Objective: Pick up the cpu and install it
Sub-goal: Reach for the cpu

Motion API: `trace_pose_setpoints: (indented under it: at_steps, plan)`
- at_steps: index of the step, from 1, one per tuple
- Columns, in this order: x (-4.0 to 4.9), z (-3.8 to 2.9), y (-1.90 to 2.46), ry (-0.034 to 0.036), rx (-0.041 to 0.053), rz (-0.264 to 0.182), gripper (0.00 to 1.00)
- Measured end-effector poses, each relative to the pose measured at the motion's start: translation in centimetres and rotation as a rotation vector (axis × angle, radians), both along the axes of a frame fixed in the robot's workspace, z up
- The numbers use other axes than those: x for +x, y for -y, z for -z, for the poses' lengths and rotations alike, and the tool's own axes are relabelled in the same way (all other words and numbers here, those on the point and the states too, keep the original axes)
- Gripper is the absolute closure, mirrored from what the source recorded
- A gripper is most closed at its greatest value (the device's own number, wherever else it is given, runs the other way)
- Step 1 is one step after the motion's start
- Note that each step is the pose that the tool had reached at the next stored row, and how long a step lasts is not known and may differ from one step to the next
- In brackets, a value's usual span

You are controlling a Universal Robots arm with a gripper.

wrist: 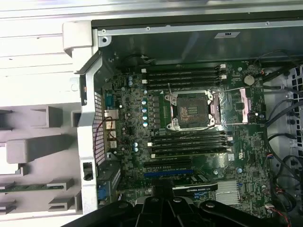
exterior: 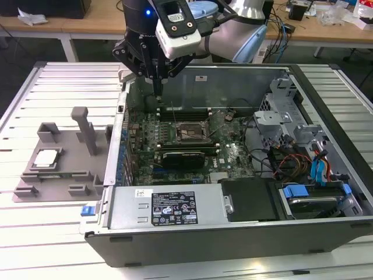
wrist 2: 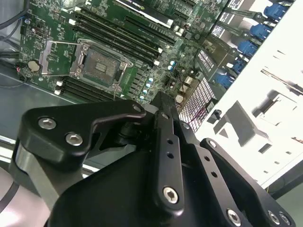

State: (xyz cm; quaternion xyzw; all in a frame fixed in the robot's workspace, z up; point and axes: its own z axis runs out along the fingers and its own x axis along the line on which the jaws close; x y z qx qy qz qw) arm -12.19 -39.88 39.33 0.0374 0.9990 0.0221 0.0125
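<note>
Exterior view: the claw (exterior: 157, 88) hangs closed and empty over the case (exterior: 245, 87), well apart from the cpu (exterior: 46, 158) flat in its tray (exterior: 73, 162), best gripped squarely by opposite edges.

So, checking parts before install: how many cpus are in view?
1: the cpu lies on the grey tray at the exterior view's left, outside the case. The open socket holds none.

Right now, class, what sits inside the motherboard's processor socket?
No chip: in the first wrist view the socket shows its bare dark contact bed, cover frame swung open beside it. The cpu lies on the grey tray outside the case. Nothing covers the socket bed.
</note>
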Motion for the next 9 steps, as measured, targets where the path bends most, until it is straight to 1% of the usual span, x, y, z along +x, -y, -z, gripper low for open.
trace_pose_setpoints:
  at_steps: [4,5,9]
  plan:
    - [-0.37,0.0,0.0,0.0,0.0,0.0,0.89]
    - [-0.59,0.0,0.0,0.0001,0.0,0.0,0.89]
    - [-0.89,0.0,0.0,0.0001,0.0001,0.0,0.89]
